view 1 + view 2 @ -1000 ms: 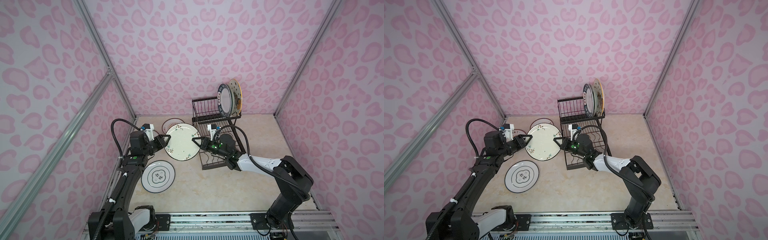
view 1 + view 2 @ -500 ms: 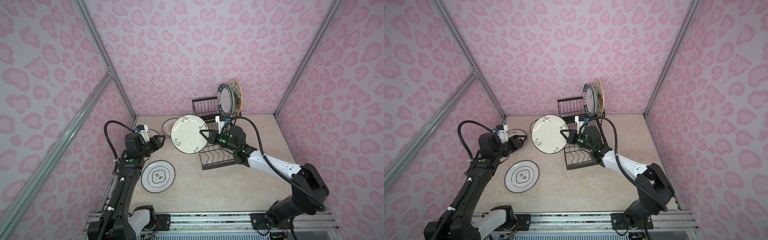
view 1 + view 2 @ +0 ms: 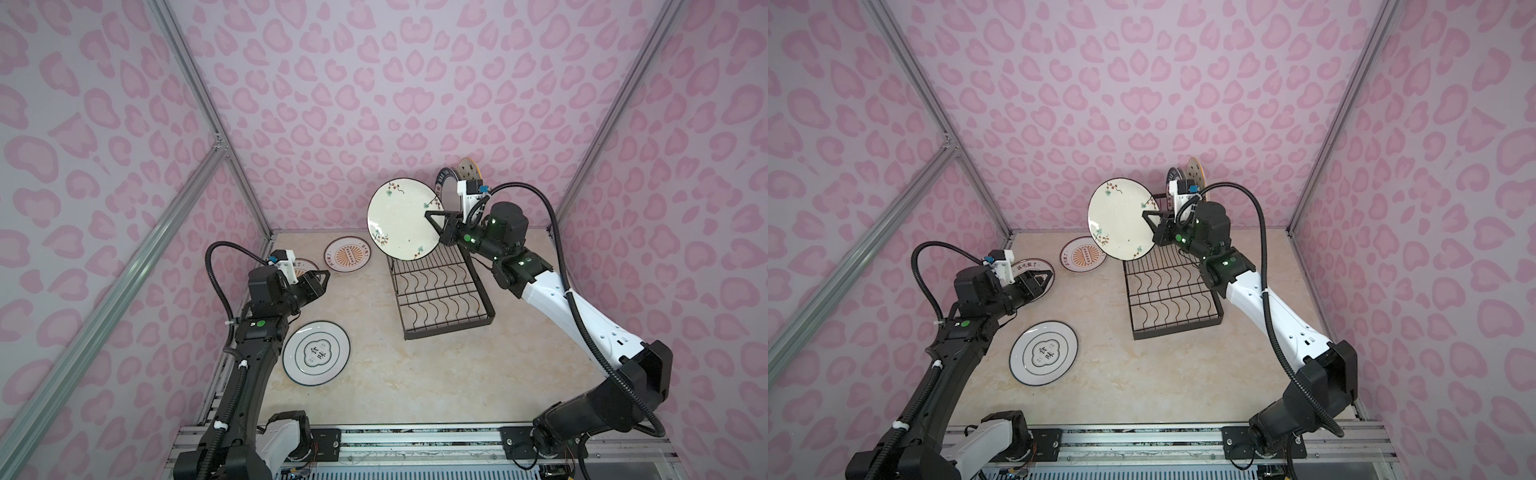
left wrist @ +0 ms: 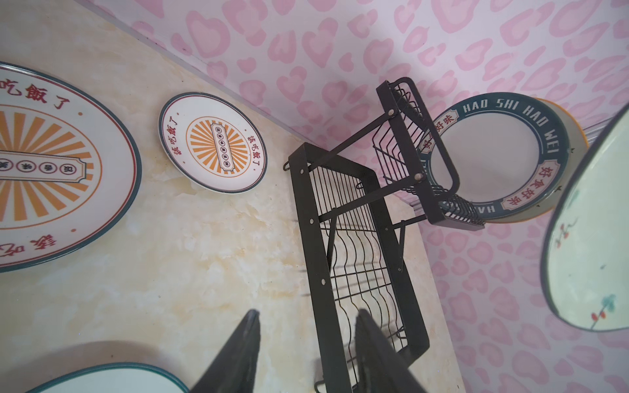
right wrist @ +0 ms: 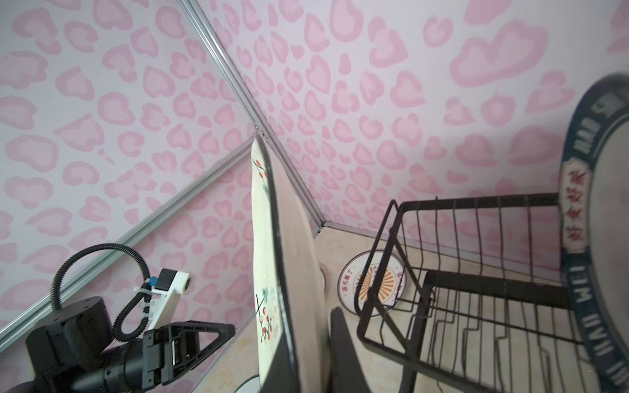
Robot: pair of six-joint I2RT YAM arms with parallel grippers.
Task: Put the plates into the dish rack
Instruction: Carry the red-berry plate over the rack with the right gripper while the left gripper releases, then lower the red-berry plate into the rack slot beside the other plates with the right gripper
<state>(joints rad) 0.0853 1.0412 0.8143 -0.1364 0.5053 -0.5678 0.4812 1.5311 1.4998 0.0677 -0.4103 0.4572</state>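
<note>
My right gripper [image 3: 432,217] [image 5: 306,343] is shut on the rim of the cream branch plate [image 3: 401,218] [image 5: 292,221]. It holds the plate nearly upright in the air, above the black dish rack [image 3: 440,299] [image 3: 1173,299]. In the rack's raised basket stand the navy-lettered plate [image 3: 446,191] [image 4: 490,153] and another plate [image 3: 469,170] behind it. My left gripper [image 3: 322,276] [image 4: 308,314] is open and empty, well above one orange-sunburst plate [image 3: 1030,268]. A second sunburst plate [image 3: 348,259] and the green-ringed emblem plate [image 3: 316,353] lie flat on the table.
The rack's lower tray with wavy dividers [image 4: 357,258] holds nothing. Pink patterned walls [image 3: 374,83] close in the back and both sides. An aluminium rail [image 3: 415,440] runs along the front edge.
My right gripper has lifted the cream plate up and back towards the raised basket. The left gripper has left the plate's edge and drawn back to the left, still open.
</note>
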